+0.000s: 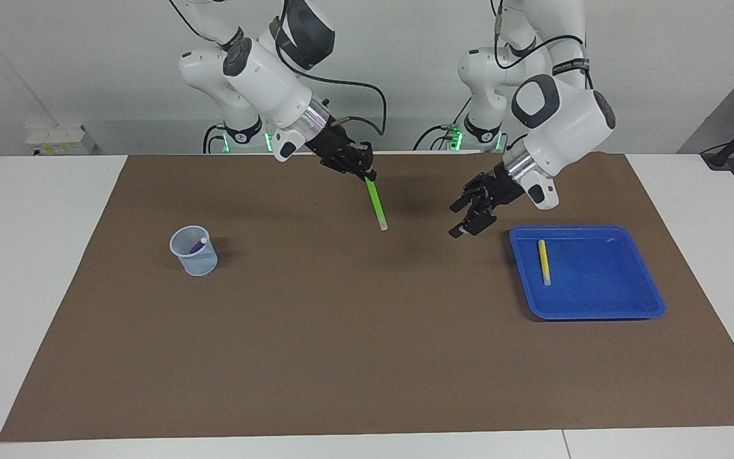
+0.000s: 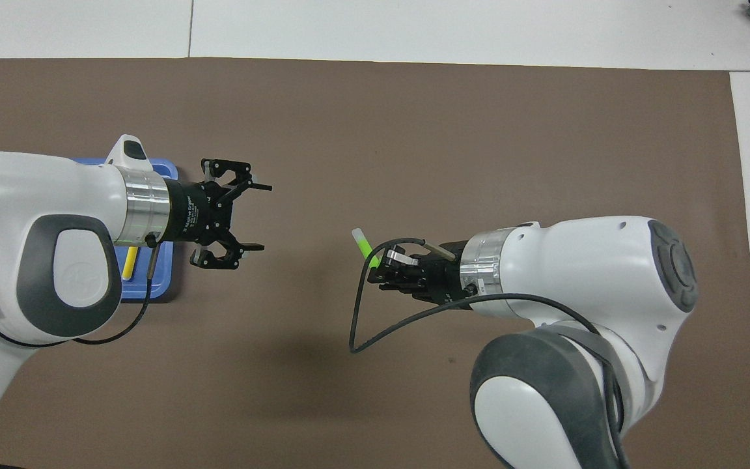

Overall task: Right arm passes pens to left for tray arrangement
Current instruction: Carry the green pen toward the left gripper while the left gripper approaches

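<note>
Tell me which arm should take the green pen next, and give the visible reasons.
Left. Its end effector hangs open over the mat between the green pen and the blue tray, facing the pen. The right end effector is shut on that pen's upper end, offering the free whitish tip.

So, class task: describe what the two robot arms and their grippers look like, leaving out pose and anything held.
Both arms are glossy white with dark grey joint caps and a silver wrist ring. Each ends in a black two-finger gripper: the left gripper, the right gripper. A black cable loops beside each wrist. The left arm has white lettering on a black band.
</note>
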You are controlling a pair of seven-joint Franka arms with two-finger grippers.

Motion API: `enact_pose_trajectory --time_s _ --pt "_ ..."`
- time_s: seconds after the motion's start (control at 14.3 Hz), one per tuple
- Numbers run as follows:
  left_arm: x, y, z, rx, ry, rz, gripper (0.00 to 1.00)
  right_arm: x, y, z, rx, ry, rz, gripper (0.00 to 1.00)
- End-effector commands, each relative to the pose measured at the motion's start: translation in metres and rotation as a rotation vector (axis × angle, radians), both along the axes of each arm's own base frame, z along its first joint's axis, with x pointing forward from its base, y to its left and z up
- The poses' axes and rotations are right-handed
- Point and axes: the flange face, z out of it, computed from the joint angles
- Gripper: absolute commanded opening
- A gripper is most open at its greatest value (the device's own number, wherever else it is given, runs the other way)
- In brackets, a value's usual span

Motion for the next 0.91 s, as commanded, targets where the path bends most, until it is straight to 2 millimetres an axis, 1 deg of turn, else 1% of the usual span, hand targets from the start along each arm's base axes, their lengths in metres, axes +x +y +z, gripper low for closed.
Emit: enact_pose_trajectory --time_s 0.0,0.28,0.49,0.7,0.77,0.84 --pt "-0.019 -0.037 -0.002 -0.018 0.025 0.12 0.96 -0.007 -0.003 0.002 0.015 0.014 -0.025 0.0" --pt "-0.047 -0.089 -0.004 -0.024 0.098 0.116 0.96 -0.006 -0.005 0.002 0.016 0.015 -0.028 0.0" --pt "-0.067 -0.12 0.0 -0.047 0.18 0.16 0.96 -0.005 -0.006 0.002 0.015 0.014 -0.031 0.0" --pt "-0.076 -0.134 0.003 -0.058 0.222 0.191 0.97 -0.005 -0.008 0.002 0.015 0.013 -0.032 0.0" --pt "-0.081 -0.142 0.003 -0.062 0.224 0.176 0.97 -0.005 -0.008 0.002 0.016 0.014 -0.033 0.0" --pt "-0.085 -0.149 0.004 -0.062 0.217 0.159 0.92 -0.005 -0.008 0.002 0.015 0.013 -0.032 0.0"
